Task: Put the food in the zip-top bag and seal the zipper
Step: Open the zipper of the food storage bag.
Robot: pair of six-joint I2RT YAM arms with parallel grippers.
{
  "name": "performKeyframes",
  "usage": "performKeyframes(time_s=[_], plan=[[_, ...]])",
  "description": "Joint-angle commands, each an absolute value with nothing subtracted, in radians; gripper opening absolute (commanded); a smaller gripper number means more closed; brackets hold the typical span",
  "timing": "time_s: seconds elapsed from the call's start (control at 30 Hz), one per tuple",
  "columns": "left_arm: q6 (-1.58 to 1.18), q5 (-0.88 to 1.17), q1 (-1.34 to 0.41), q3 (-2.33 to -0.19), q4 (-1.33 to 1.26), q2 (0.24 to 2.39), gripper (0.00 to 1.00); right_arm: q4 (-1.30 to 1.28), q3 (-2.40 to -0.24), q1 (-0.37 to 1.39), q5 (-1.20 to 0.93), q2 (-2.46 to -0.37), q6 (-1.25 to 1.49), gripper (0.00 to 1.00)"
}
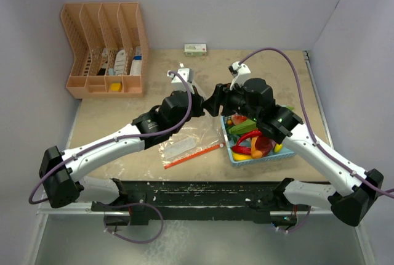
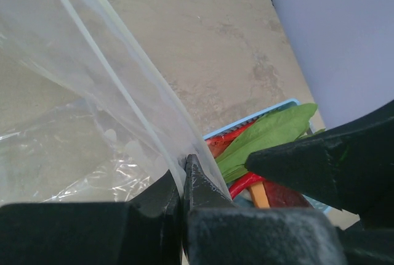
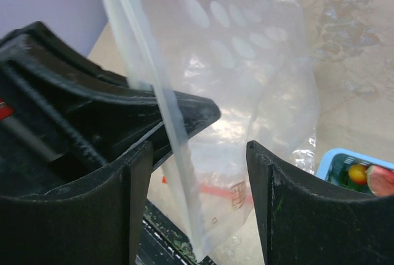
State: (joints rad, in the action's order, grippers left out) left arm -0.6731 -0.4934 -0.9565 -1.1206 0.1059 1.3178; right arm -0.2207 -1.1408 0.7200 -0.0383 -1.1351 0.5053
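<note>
Our left gripper is fully closed, its fingertips pinching a clear edge of the zip-top bag and holding that edge up off the bench. The rest of the bag sags down to the bench near the middle of its front edge, and there the red-orange zipper lies flat along the bag's near side. Our right gripper is open, one finger on each side of the raised clear edge, and neither pad touches it. It sits right against the left gripper's tip. The food is all in the light blue basket, which stands just right of the bag towards the front right of the bench. A green leafy piece lies on top, over red pieces. None of the food is in the bag.
</note>
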Motion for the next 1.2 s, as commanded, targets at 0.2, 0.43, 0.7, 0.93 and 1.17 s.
performKeyframes(time_s=[0.2, 0.43, 0.7, 0.93, 1.17], plan=[[-0.641, -0.462, -0.954, -1.105, 0.054, 1.246, 0.00, -0.259, -1.185, 0.726, 0.162, -1.174, 0.485, 0.29], [-0.629, -0.421, -0.953, -1.118, 0.197, 1.215, 0.00, -0.300, -1.177, 0.725, 0.300, -1.144, 0.483, 0.00], [-0.607, -0.463, -0.954, -1.231, 0.670, 1.110, 0.00, -0.462, -1.148, 0.724, 0.517, -1.162, 0.575, 0.00], [-0.607, -0.521, -0.953, -1.320, 0.955, 1.054, 0.00, -0.375, -1.078, 0.725, 0.327, -1.142, 0.591, 0.00], [-0.556, -0.452, -0.954, -1.374, 1.013, 1.120, 0.00, -0.251, -0.946, 0.725, 0.095, -1.156, 0.653, 0.00]])
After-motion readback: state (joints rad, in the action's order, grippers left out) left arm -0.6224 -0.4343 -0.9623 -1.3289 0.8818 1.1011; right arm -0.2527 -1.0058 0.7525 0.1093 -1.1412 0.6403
